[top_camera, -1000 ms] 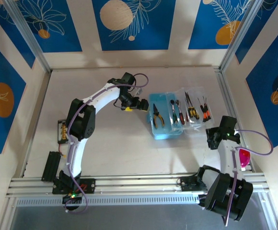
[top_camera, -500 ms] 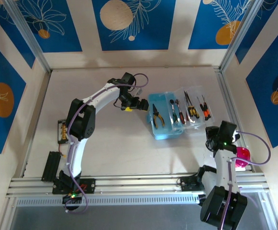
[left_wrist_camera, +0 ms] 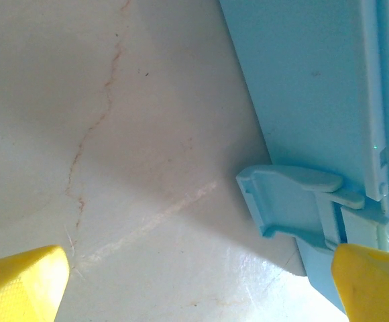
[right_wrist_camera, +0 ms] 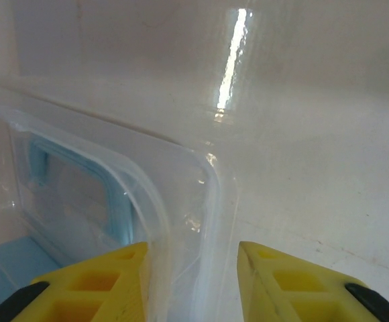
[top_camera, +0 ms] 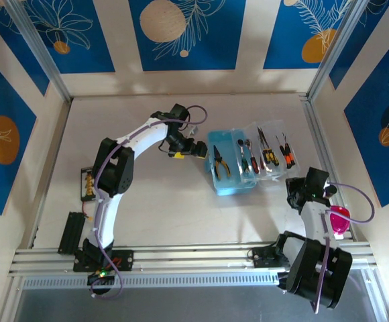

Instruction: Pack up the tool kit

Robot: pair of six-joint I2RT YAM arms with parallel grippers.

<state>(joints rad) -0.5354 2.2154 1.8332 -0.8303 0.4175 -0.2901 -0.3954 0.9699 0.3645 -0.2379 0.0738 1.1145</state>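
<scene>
The tool kit's light-blue case (top_camera: 233, 180) lies open mid-table, its clear lid (top_camera: 278, 171) folded out to the right. Yellow-handled pliers (top_camera: 220, 163) lie in the blue half, and several small tools (top_camera: 268, 155) with red, orange and yellow-black handles lie from the hinge onto the lid. My left gripper (top_camera: 189, 149) is open at the case's left side; in the left wrist view the gripper (left_wrist_camera: 201, 288) is wide open above bare table, the blue latch (left_wrist_camera: 288, 194) just ahead. My right gripper (top_camera: 295, 191) is at the lid's near right corner. In the right wrist view the gripper (right_wrist_camera: 193, 268) straddles the lid's rim (right_wrist_camera: 204, 201), a gap on the right side.
A pink object (top_camera: 339, 220) lies by the right wall beside my right arm. A black block (top_camera: 70, 231) and a small fixture (top_camera: 87, 184) sit at the table's left. An aluminium rail (top_camera: 194, 258) runs along the near edge. Walls close in on three sides.
The right arm shifted only slightly by the lid's near corner, and its jaws narrowed. The left arm and the case stayed put.
</scene>
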